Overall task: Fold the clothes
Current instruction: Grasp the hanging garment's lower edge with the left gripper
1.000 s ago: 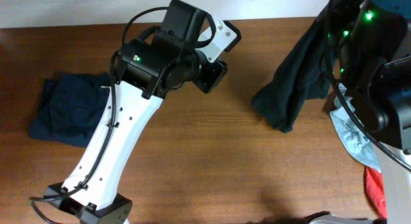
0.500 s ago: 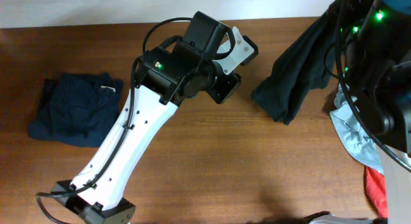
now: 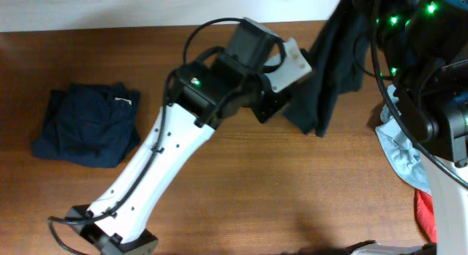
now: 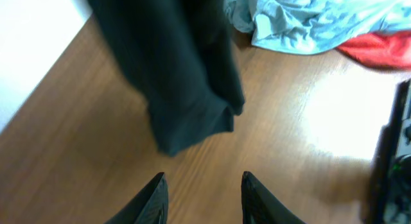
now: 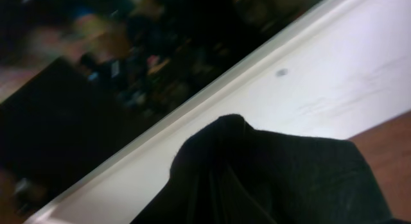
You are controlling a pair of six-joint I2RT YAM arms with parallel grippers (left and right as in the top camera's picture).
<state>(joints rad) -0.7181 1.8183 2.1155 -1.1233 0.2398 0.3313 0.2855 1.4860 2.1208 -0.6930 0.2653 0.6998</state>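
From above, the black shirt [image 3: 333, 65] is hanging from the right arm [image 3: 439, 101] over the table [image 3: 292, 196], lifted so it can be laid flat. The left arm [image 3: 183, 160] is reaching toward it. A folded navy shirt [image 3: 88, 123] is lying well away from it.

From the left wrist, the left claw [image 4: 204, 201] is standing open and empty near the black shirt's corner, probably to catch it. A pale blue cloth [image 4: 321, 25] and a red cloth [image 4: 379, 47] are waiting behind the black shirt.

From the right wrist, the right claw's fingers are hiding, but it is closed, pinching the black shirt.
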